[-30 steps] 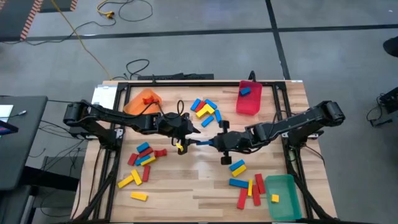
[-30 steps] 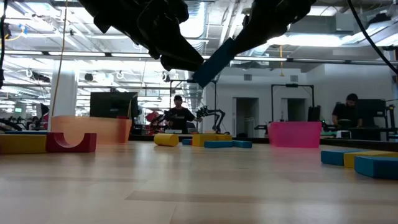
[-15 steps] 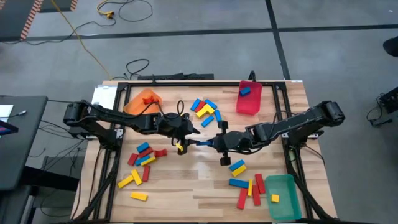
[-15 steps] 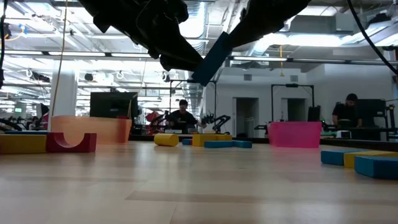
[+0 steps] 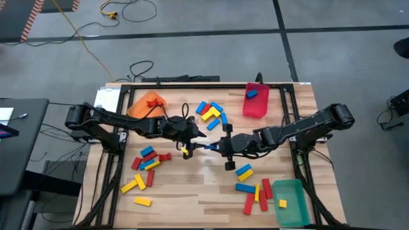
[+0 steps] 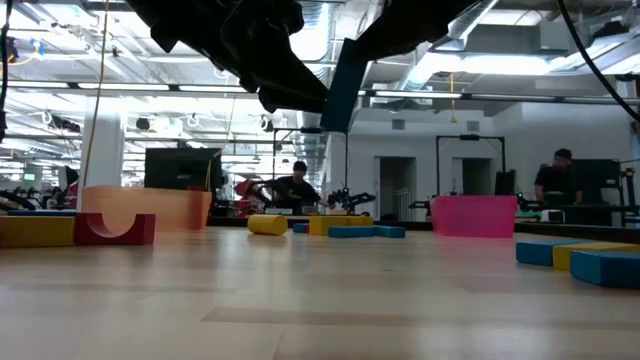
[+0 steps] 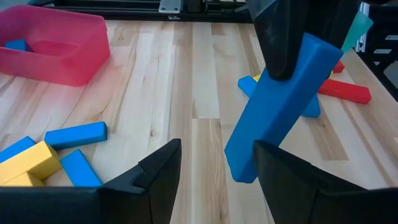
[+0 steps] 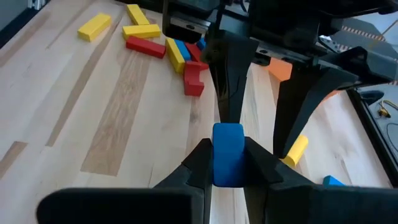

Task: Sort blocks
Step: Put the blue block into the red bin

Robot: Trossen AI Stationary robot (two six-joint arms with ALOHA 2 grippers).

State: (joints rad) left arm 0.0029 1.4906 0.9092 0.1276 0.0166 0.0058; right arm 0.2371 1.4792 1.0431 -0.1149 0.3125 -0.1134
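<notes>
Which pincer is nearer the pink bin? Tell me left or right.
Right, narrowly. The right pincer, shut on a blue block, sits mid-table, on the pink bin side. The left pincer, open, faces it just farther from the bin.

One blue block hangs tilted above the table; others lie scattered.

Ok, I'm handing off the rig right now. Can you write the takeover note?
Right end effector: shut on a blue bar-shaped block, held tilted in the air above mid-table.
Left end effector: open, facing that block, not gripping it.
Done: one blue block in the pink translucent bin, one yellow block in the green translucent bin.
Left: loose red, blue and yellow blocks in clusters at table back, left and right front. Orange bin at back left.
</notes>
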